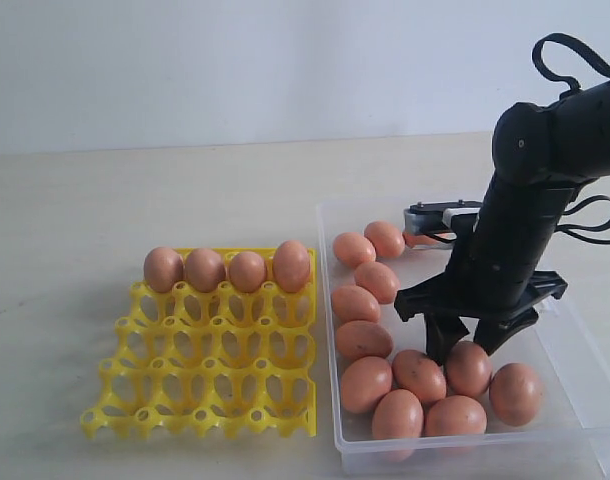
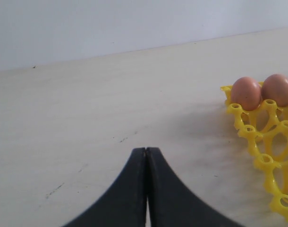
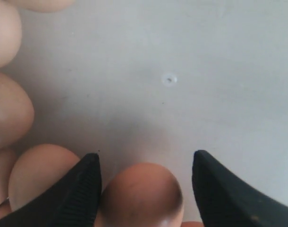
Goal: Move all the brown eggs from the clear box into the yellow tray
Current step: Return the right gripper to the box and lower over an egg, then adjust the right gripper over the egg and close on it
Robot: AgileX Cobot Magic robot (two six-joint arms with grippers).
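Note:
The yellow tray (image 1: pixel 200 390) lies at the left with several brown eggs (image 1: pixel 226 270) filling its back row. To its right the clear box (image 1: pixel 327 300) holds several more brown eggs (image 1: pixel 356 303) along its left and front sides. My right gripper (image 1: pixel 467 350) reaches down into the box, open, its jaws on either side of one egg (image 3: pixel 141 194). One finger (image 3: pixel 85 189) is close against that egg and the other stands apart from it. My left gripper (image 2: pixel 146 150) is shut and empty above bare table, beside the tray's corner (image 2: pixel 257 137); it does not show in the exterior view.
The beige table (image 1: pixel 135 200) runs back to a pale wall. The right arm's black body (image 1: pixel 530 200) leans over the box's right half and hides part of it. Neighbouring eggs (image 3: pixel 38 172) crowd one side of the right gripper.

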